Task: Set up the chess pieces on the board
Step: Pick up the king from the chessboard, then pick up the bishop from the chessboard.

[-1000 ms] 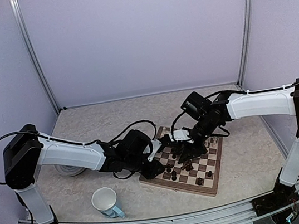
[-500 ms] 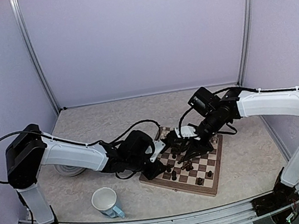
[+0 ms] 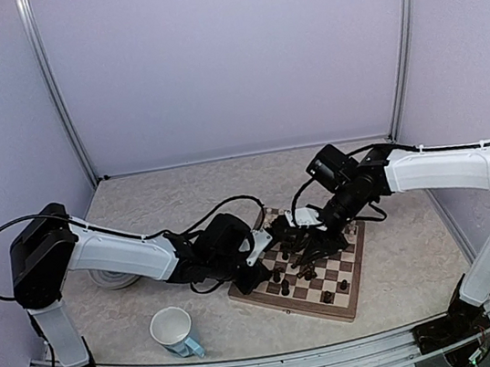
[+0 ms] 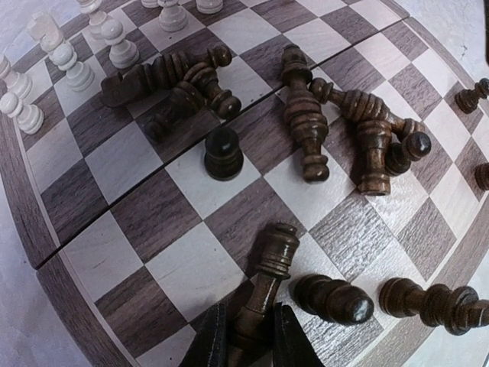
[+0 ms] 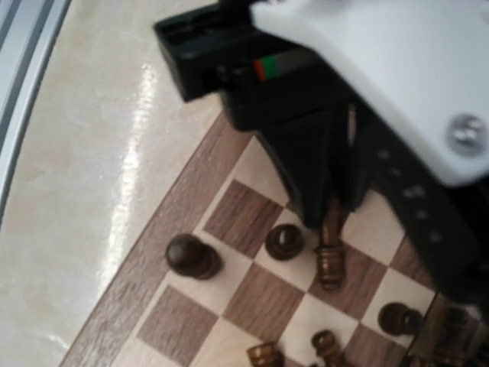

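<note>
The board (image 3: 339, 309) lies right of the table's middle, with dark chess pieces (image 3: 309, 273) strewn on it, most lying flat. In the left wrist view, cream pieces (image 4: 63, 55) stand along the far edge and a dark pawn (image 4: 222, 152) stands upright. My left gripper (image 4: 248, 336) is low over the board's near-left squares, shut on the base of a tall dark piece (image 4: 267, 287) that leans out ahead of the fingers. The right wrist view shows that same grip on the piece (image 5: 330, 258). My right gripper (image 3: 308, 246) hovers over the board's middle; its jaws are not discernible.
A white mug with a blue handle (image 3: 173, 331) stands at the front left. A round grey plate (image 3: 114, 279) lies partly hidden behind the left arm. Both arms meet over the board's left half. A metal rail (image 3: 272, 366) runs along the near edge.
My left gripper's jaws have closed onto the dark piece. The right arm has drawn back slightly to the right while staying over the board.
</note>
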Robot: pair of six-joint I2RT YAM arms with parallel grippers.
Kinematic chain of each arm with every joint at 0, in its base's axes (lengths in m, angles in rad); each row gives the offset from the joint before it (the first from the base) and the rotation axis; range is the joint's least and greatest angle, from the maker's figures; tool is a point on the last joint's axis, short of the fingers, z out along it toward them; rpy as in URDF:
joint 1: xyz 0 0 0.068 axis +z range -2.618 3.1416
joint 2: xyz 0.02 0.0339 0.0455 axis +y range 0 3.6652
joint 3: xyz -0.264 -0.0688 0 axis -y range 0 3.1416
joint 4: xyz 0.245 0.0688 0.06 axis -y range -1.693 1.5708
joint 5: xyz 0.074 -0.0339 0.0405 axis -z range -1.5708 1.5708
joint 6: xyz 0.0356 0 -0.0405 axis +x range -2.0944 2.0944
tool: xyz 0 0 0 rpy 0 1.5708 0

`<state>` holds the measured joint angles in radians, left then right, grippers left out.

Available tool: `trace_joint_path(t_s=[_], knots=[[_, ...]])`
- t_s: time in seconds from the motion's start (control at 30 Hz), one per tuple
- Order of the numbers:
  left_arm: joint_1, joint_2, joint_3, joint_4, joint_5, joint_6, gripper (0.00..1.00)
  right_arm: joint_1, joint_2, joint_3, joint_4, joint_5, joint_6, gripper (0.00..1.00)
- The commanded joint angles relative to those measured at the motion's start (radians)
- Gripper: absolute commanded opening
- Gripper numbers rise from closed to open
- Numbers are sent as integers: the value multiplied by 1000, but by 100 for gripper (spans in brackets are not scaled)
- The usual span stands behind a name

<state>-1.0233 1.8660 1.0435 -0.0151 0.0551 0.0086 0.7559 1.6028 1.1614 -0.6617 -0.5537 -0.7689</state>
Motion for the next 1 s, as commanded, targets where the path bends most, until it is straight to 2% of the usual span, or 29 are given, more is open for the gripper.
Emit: trace_joint_path(t_s=[0.0,0.13,0.4,0.73,0.97], knots=[[-9,-56,-34,-62,-25,-4,7,-1,47,36,-6,-7,-12,35],[26,-113,-86,-45,-27,-67,5,15,84,54,15,19,-7,34],[155,-318,-243,111,62,-209,4,32,187,111,29,34,-12,30],[250,-482,-315,146,22,-292,5,81,284,179,15,67,-45,21],[256,-529,-326,150,33,-297,6,100,341,204,-5,84,-56,15]])
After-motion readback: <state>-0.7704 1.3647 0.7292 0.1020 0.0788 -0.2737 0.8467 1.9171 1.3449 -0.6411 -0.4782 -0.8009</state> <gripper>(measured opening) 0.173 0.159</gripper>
